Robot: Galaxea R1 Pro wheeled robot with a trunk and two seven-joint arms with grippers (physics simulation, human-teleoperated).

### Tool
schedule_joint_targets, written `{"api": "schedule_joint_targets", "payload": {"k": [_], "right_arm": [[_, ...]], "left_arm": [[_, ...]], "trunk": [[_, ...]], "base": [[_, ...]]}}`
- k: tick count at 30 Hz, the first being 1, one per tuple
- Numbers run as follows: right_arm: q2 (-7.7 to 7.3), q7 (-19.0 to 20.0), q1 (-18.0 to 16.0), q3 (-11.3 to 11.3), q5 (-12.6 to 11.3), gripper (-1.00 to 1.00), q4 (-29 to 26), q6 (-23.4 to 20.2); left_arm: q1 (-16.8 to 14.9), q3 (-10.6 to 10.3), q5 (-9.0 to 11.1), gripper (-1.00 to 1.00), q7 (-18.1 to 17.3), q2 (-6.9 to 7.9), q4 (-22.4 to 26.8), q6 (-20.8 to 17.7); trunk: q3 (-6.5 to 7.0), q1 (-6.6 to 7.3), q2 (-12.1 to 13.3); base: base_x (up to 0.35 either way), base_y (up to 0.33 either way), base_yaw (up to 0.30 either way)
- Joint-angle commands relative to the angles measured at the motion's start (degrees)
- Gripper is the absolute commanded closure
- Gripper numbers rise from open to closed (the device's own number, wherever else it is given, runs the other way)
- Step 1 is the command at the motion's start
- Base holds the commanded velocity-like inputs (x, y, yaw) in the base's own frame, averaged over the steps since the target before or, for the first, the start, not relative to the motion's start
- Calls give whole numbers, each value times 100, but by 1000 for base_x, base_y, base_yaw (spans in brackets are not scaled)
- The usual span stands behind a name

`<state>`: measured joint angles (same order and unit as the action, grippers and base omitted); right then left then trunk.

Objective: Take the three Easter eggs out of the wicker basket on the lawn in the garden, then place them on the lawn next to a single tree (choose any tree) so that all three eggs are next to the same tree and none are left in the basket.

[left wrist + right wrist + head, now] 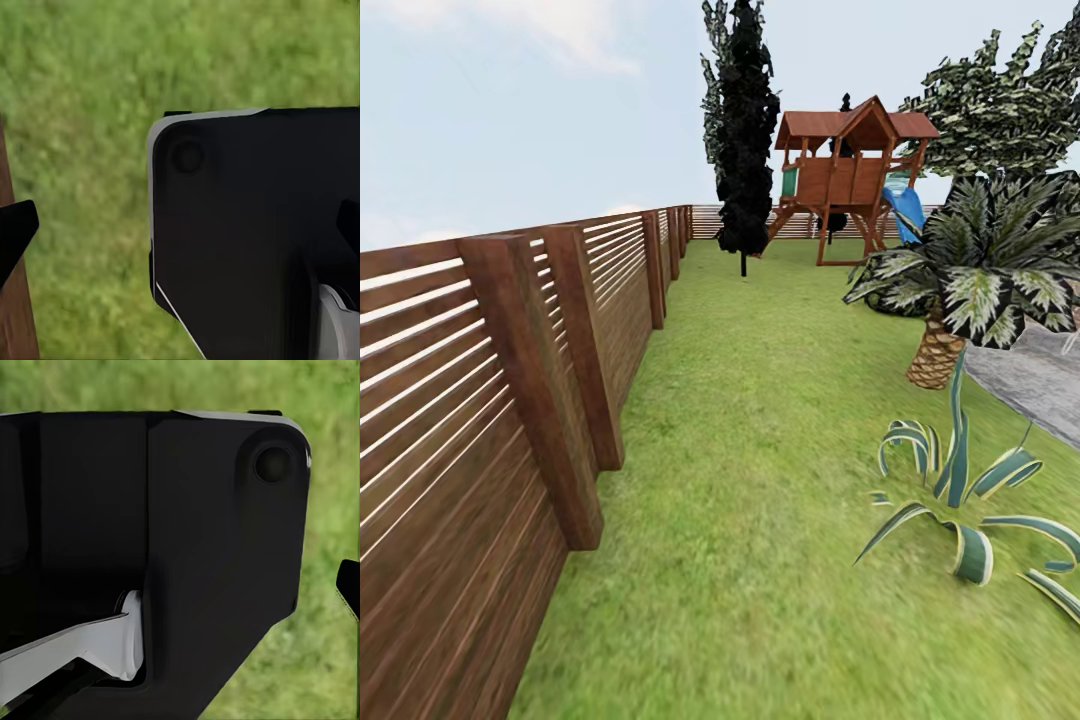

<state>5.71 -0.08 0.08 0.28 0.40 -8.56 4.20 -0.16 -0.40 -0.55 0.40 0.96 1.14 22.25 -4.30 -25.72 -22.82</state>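
Ahead, in the head view, the lawn (pixel 760 420) is seen running along a brown slatted fence (pixel 490 400) to a wooden play tower (pixel 850 175). A black tree (pixel 745 130) stands near the tower, a speckled tree (pixel 1000 100) behind a low palm (pixel 980 270). In the left wrist view, grass (pixel 82 97) and a dark robot body panel (pixel 255 232) are shown; how far the left tool is open cannot be told. In the right wrist view, a similar black panel (pixel 165 547) is seen over grass (pixel 330 510), and the right tool's opening cannot be told either.

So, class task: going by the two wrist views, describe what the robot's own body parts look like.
Both views show a large matte black panel with rounded corners, a thin pale edge and a round recess. A grey-white curved part sits below it. Black finger tips poke in at the picture edges.
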Motion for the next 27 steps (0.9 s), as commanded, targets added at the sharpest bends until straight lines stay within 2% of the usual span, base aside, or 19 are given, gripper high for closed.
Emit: {"api": "schedule_joint_targets", "payload": {"k": [1,27], "right_arm": [[0,-1,1,1,4,-100,-8,11],[0,-1,1,-2,4,-100,-13,11]], "left_arm": [[-2,-4,-6,-100,4,1,1,15],[-2,0,-6,-100,4,1,1,10]], "trunk": [[-10,-6,-10],[-11,-6,-10]], "base": [[317,7,85],[317,17,9]]}}
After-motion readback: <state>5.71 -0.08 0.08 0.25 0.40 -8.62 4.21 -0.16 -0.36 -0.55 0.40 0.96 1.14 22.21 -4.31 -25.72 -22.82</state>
